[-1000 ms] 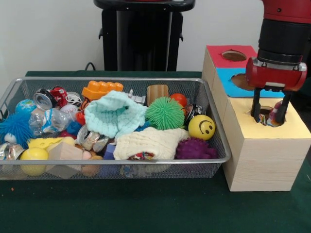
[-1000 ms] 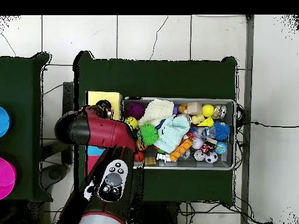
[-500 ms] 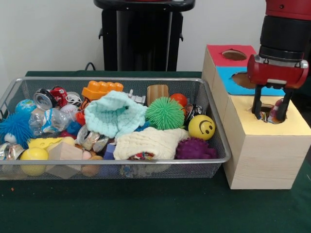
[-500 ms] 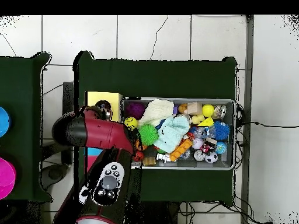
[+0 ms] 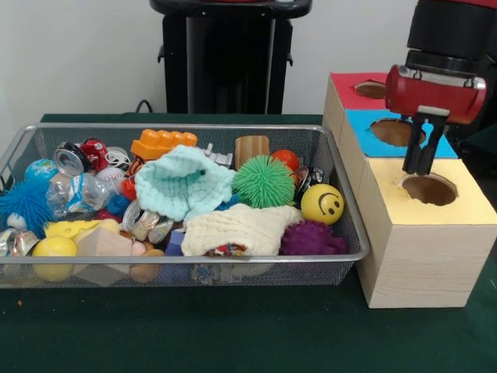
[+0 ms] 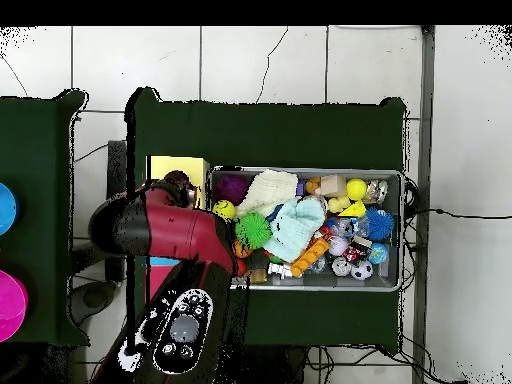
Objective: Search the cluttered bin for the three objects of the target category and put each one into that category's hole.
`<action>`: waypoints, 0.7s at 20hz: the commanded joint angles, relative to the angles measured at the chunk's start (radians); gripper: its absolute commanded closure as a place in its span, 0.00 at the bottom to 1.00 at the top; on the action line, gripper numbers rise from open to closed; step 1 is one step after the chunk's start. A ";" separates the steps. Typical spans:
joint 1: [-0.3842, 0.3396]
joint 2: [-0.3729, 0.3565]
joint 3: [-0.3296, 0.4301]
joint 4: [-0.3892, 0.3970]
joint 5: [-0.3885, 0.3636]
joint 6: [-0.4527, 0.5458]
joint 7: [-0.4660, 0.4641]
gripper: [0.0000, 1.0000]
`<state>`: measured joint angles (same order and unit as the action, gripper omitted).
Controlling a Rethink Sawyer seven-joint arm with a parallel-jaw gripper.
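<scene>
- While the red and black gripper (image 5: 419,165) hangs just above the round hole in the yellow top of the wooden box (image 5: 429,189), its jaws look pressed together and carry nothing.
- Nothing shows inside this hole.
- All remaining candidates lie to the left in the silver wire mesh bin (image 5: 23,148), on the green counter (image 5: 233,334).
- I judge that the next move must go left and down over the bin wall.
- Nearest to the box are the yellow smiley ball (image 5: 322,203) and the purple spiky ball (image 5: 311,238).

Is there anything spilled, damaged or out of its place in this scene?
Nothing stands out. The toys lie jumbled but inside the wire mesh bin, and the wooden sorting box with coloured tops stands square beside it. No item lies on the green tablecloth.
</scene>
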<state>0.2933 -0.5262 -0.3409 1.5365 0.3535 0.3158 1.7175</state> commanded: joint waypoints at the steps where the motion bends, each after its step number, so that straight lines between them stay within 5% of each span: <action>1: -0.036 -0.019 -0.010 0.049 -0.044 0.095 0.148 1.00; 14: -0.080 -0.028 -0.031 0.060 -0.077 0.108 0.101 1.00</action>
<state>0.2594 -0.5743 -0.3901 1.5368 0.3467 0.3160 1.7175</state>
